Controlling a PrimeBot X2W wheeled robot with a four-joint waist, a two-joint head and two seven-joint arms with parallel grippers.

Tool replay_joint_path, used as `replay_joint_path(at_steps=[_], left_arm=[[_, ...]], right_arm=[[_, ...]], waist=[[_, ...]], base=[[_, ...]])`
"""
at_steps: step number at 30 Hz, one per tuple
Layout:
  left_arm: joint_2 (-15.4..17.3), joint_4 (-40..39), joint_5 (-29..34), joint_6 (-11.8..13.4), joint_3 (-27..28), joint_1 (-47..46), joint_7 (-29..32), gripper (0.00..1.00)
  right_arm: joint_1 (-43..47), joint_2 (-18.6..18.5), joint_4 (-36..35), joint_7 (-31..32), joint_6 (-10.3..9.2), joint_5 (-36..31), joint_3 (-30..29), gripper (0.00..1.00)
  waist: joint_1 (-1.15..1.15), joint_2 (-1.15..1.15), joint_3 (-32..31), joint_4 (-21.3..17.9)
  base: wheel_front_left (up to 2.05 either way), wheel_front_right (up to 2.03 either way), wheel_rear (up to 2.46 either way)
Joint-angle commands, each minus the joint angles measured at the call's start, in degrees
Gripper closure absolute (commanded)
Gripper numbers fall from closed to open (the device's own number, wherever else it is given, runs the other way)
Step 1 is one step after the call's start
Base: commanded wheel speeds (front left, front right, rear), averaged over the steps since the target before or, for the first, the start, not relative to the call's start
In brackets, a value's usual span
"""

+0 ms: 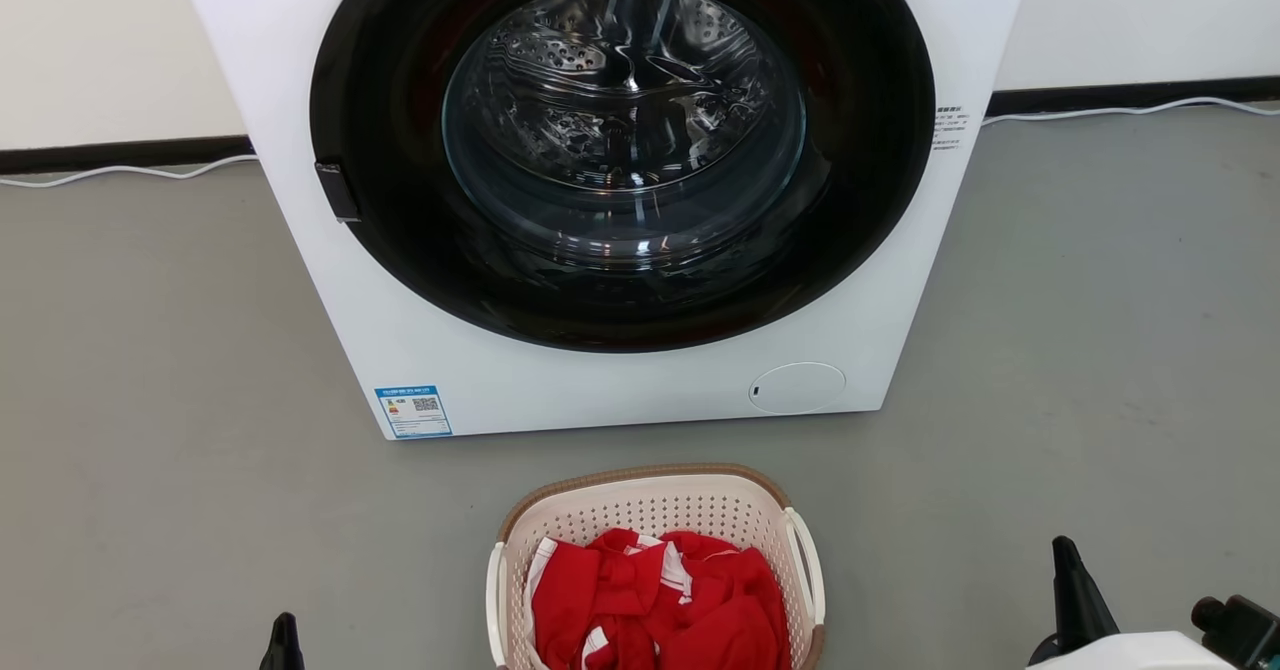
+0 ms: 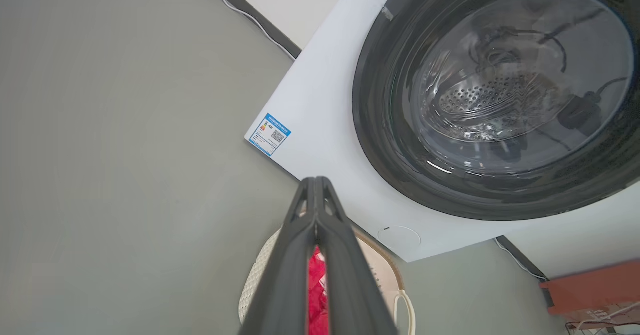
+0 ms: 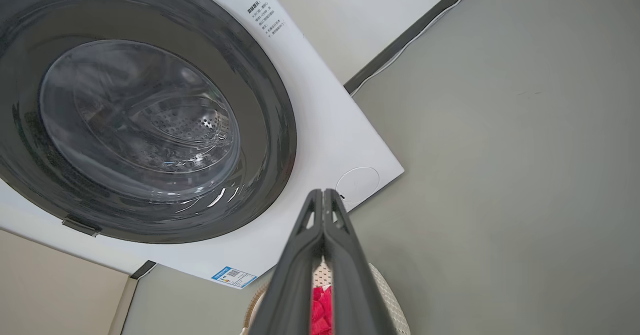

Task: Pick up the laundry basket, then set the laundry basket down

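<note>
The laundry basket (image 1: 655, 510) stands on the grey floor in front of the washing machine, cream-white and perforated with a brown rim and white loop handles. Red and white clothes (image 1: 660, 600) fill it. My left gripper (image 1: 285, 635) shows as a dark tip at the bottom edge, left of the basket and apart from it. My right gripper (image 1: 1070, 570) stands at the lower right, also apart from the basket. In the left wrist view the left gripper (image 2: 316, 181) is shut on nothing, with the basket (image 2: 255, 280) behind it. The right gripper (image 3: 323, 192) is likewise shut and empty, off to the right of the basket (image 3: 387, 295).
A white front-loading washing machine (image 1: 420, 350) with a round dark door (image 1: 380, 200) stands just behind the basket. A white cable (image 1: 120, 172) runs along the black skirting at the wall. Grey floor spreads on both sides. An orange-red object (image 2: 595, 287) sits at the right of the left wrist view.
</note>
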Motion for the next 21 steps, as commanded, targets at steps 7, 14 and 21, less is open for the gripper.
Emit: replay_joint_path(at_steps=[7, 14, 21], left_arm=[[0.92, -1.19, -5.72, -0.84, 1.62, -3.57, 1.30, 1.00], [0.97, -1.16, -10.18, -1.12, 2.04, -4.35, 2.47, 1.00], [1.01, -1.13, -13.98, -1.35, 2.41, -5.02, 3.45, 1.00]], right_arm=[[-2.89, -0.90, -2.11, 1.44, -0.02, 5.88, -0.20, 1.00], [-3.12, -0.96, -2.42, 2.59, -0.02, 10.62, -0.51, 1.00], [-3.31, -1.01, -2.69, 3.57, -0.03, 14.66, -0.77, 1.00]], waist=[[0.00, -0.01, 0.06, 0.15], [0.00, -0.01, 0.11, 0.29], [0.00, -0.01, 0.16, 0.41]], base=[[0.00, 0.00, 0.00], [0.00, 0.00, 0.00], [0.00, 0.00, 0.00]])
